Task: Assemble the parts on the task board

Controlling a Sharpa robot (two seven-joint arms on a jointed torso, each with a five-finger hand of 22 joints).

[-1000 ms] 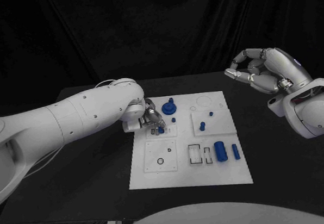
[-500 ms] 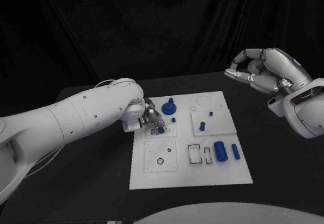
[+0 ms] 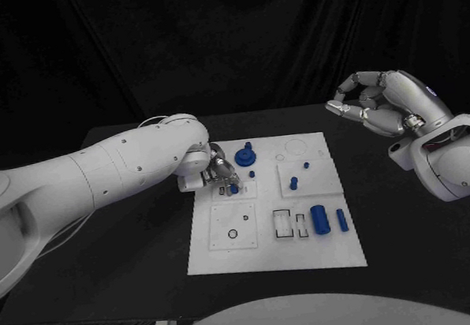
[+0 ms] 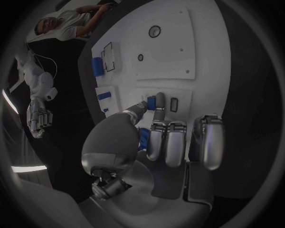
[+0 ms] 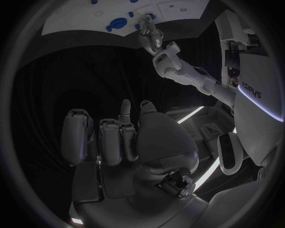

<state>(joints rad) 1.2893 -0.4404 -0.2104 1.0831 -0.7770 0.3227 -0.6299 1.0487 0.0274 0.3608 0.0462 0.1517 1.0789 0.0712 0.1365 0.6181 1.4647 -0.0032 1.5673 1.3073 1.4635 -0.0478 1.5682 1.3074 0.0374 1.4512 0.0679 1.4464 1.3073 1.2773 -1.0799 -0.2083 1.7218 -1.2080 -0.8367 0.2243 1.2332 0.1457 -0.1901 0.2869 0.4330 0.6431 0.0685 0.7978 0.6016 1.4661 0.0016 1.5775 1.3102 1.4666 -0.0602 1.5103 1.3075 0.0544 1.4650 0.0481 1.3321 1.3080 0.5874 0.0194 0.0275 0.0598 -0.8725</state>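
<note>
Left hand (image 3: 211,171) pinches a small blue part (image 4: 151,102) at the task board (image 3: 315,256) far-left panel, mid-tabletop. Step: seating it; next needs aligned downward press. Right hand (image 3: 375,104) curled, empty, raised well apart.

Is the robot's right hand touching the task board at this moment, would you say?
No, in the head view the right hand is raised beyond the far right corner of the task board, well apart from it.
</note>
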